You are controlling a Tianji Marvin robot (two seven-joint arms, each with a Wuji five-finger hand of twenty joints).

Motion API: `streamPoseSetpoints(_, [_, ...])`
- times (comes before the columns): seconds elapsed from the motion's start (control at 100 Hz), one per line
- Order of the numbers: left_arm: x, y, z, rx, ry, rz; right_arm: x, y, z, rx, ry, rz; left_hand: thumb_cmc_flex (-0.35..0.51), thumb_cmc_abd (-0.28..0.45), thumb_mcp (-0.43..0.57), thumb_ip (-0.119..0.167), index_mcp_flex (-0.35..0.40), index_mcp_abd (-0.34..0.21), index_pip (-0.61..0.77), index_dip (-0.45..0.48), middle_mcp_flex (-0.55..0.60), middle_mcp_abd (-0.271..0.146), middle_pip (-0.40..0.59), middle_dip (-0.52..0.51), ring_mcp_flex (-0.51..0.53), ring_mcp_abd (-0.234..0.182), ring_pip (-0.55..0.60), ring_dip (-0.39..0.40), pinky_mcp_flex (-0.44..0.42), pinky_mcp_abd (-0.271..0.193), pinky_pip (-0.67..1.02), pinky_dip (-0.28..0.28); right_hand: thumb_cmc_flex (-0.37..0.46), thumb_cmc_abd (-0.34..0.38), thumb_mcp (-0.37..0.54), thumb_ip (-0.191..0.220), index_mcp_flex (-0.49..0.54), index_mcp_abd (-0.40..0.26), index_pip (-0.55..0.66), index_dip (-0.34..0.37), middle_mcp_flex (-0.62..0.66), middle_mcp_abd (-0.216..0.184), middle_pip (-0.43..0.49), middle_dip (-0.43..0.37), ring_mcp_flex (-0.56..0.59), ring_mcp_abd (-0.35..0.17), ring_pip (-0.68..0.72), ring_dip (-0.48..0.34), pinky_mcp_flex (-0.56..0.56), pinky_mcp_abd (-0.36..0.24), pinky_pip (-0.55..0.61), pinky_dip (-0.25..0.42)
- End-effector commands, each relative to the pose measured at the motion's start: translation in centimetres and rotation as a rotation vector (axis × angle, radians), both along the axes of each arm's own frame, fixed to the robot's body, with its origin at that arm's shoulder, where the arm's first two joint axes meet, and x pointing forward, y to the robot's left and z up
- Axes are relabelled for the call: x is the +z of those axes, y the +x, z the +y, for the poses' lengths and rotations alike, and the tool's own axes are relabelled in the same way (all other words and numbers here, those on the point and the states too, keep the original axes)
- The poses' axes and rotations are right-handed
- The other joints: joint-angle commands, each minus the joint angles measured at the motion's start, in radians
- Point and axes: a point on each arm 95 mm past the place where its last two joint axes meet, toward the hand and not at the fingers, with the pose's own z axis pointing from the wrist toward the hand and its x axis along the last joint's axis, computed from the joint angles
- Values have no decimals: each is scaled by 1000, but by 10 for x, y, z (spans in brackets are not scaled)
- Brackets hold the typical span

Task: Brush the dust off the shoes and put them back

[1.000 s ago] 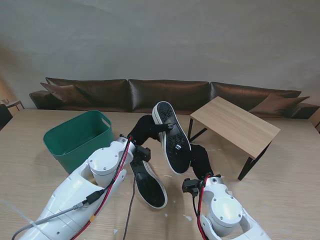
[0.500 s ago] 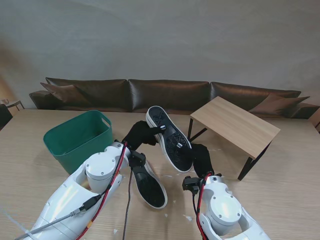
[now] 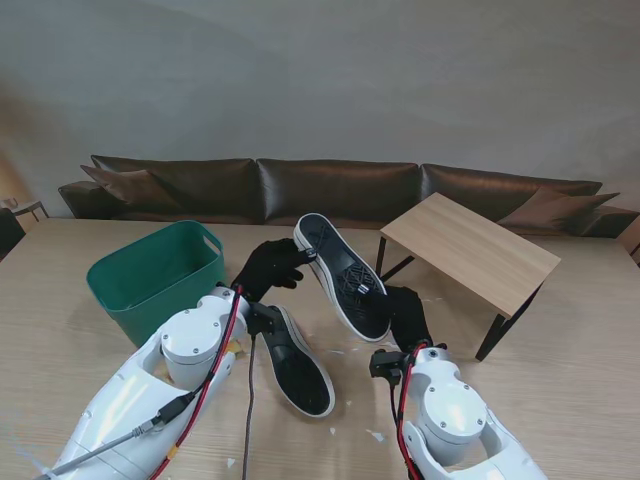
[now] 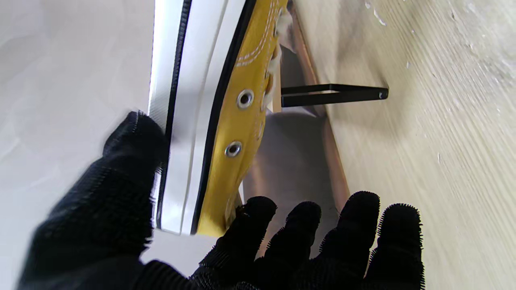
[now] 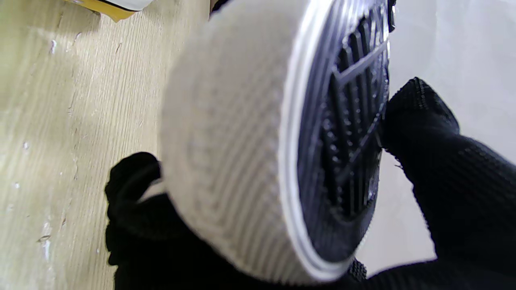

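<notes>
Raised shoe (image 3: 345,275) tilted flatter vs 0.5 s ago (sole up), both hands' fingers (image 3: 300,255) pinching it.

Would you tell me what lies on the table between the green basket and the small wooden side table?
In the stand view, two shoes: one lying sole-up on the table, another raised, between the green basket and side table.

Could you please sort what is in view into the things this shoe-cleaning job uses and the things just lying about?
Belongs to the job:
- yellow canvas shoe with black sole, held up by both the left hand and right hand
- second shoe, sole up on the table

Just lying about:
- green plastic basket
- small wooden side table
- brown leather sofa
</notes>
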Motion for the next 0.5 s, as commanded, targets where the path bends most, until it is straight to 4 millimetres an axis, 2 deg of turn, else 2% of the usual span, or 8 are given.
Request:
streamPoseSetpoints(0.0, [12,6,7,1,-2,-30,-8,-4,-2,4,-5,23,15,42,47,58,-119,-138,-64,-18,-25,-1,-13,-15,-41,10,-21,-14,5,-19,-26,15,184,46,319,94,80,5,172,51,73,2,10,26,79,-107,154,57,282,-44,77,39])
streamPoseSetpoints(0.08, [12,6,8,-4,-8,-26,-8,-4,-2,1,-9,28,10,41,48,58,-139,-106,-74,-26,-36,0,-16,-17,-54,10,-30,-21,-3,-19,-36,14,181,41,323,96,84,3,172,49,73,-1,7,27,79,-113,155,59,286,-49,77,40])
streamPoseSetpoints(0.31, [16,0,16,12,18,-58,-11,-4,-3,-23,-31,50,-2,46,46,57,-143,-126,-74,-39,-61,2,-23,-27,-66,13,-41,-35,-2,-15,-54,5,183,37,327,98,86,4,172,48,77,3,3,29,79,-106,155,63,290,-46,76,42])
streamPoseSetpoints(0.49, [17,-9,28,48,71,-102,-17,-3,-7,-37,-50,72,-4,52,41,56,-119,-133,-62,-41,-62,6,-25,-37,-61,14,-40,-42,6,-11,-58,0,184,39,325,99,86,4,172,48,77,2,2,31,79,-107,156,64,291,-43,74,44])
